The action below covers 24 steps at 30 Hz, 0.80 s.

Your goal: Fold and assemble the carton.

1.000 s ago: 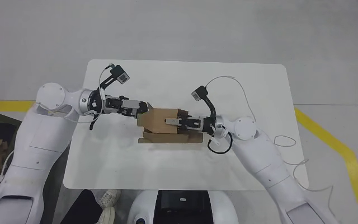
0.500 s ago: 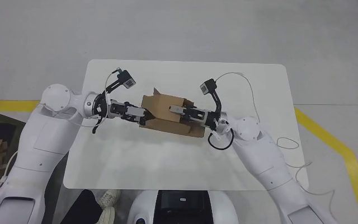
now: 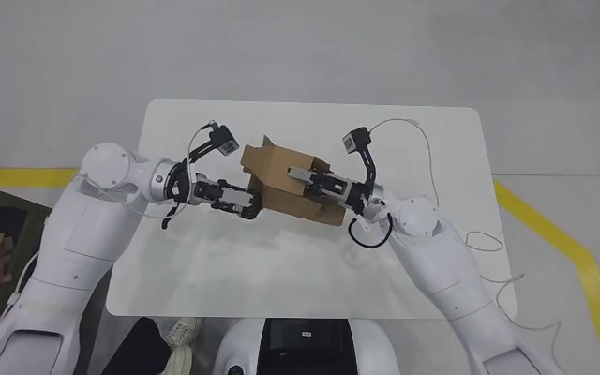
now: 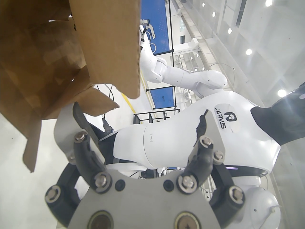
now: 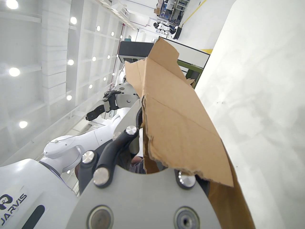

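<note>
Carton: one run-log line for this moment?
carton tilted, flaps open | right gripper shut on carton | left gripper open beside carton

From my right wrist view, the carton (image 5: 181, 129) hides the far finger of the right gripper (image 5: 144, 114), and its lower flap runs off the frame. In my left wrist view, two edges crop the carton's body.
</note>
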Each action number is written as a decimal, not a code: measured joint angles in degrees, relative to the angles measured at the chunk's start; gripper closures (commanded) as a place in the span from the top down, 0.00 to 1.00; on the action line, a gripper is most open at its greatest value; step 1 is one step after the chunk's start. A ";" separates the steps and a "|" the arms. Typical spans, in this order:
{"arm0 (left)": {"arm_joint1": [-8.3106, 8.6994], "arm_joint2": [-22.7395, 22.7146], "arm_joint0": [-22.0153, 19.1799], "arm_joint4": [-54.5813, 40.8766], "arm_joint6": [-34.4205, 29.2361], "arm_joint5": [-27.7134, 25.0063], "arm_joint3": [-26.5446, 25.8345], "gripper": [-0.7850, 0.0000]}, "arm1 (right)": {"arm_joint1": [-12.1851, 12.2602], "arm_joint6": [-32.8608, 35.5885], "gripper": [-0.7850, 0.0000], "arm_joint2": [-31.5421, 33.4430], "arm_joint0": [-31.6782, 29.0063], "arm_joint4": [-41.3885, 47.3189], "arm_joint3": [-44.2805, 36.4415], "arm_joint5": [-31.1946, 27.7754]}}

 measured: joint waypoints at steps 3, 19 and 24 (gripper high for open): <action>-0.05 -0.04 0.07 -0.36 -0.27 0.01 -0.17 1.00 | 0.01 -0.78 0.00 0.36 -0.28 -0.21 -0.33 0.13; -0.66 2.16 -1.07 -0.88 -0.34 0.72 0.31 1.00 | -0.69 -2.23 0.00 -1.12 -0.82 -0.15 -0.68 -0.15; -0.82 2.45 -1.47 -0.75 -0.34 0.51 1.20 1.00 | -0.94 -2.66 0.00 -1.72 -1.11 -0.43 -0.48 -0.16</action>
